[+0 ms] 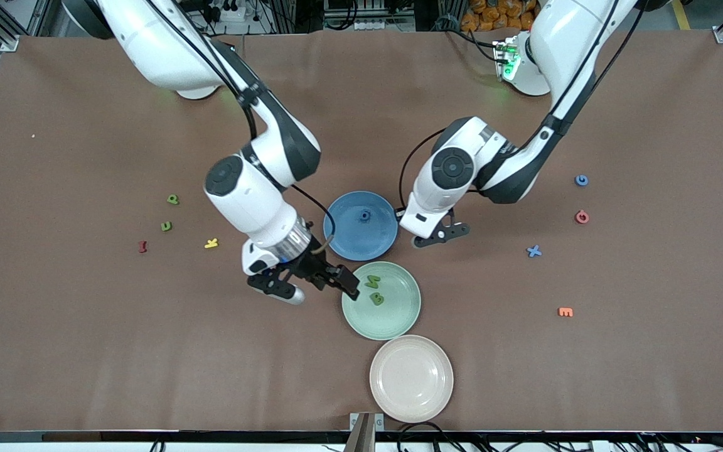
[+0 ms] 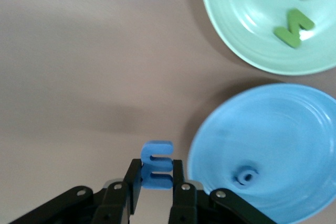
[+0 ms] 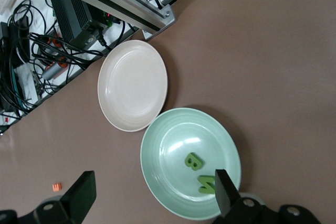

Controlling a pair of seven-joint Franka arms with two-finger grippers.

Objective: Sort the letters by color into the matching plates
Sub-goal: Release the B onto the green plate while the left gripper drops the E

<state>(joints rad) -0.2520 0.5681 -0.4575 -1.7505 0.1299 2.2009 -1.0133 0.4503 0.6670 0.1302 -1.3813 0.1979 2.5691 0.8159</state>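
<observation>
My left gripper (image 2: 156,170) is shut on a blue letter E (image 2: 156,162). It hangs over the bare table just beside the blue plate (image 2: 283,135), which holds one small blue letter (image 2: 245,176). In the front view the left gripper (image 1: 437,235) hides the E. My right gripper (image 1: 311,282) stands open and empty over the rim of the mint green plate (image 1: 393,321), toward the right arm's end. Two green letters, an N (image 1: 371,282) and a B (image 1: 376,299), lie in that plate. The pinkish-beige plate (image 1: 412,402) is empty.
Loose letters lie toward the right arm's end: two green (image 1: 173,199) (image 1: 166,226), one red (image 1: 142,246), one yellow (image 1: 211,243). Toward the left arm's end lie a blue G (image 1: 581,180), a red letter (image 1: 582,217), a blue X (image 1: 534,251) and an orange E (image 1: 565,312).
</observation>
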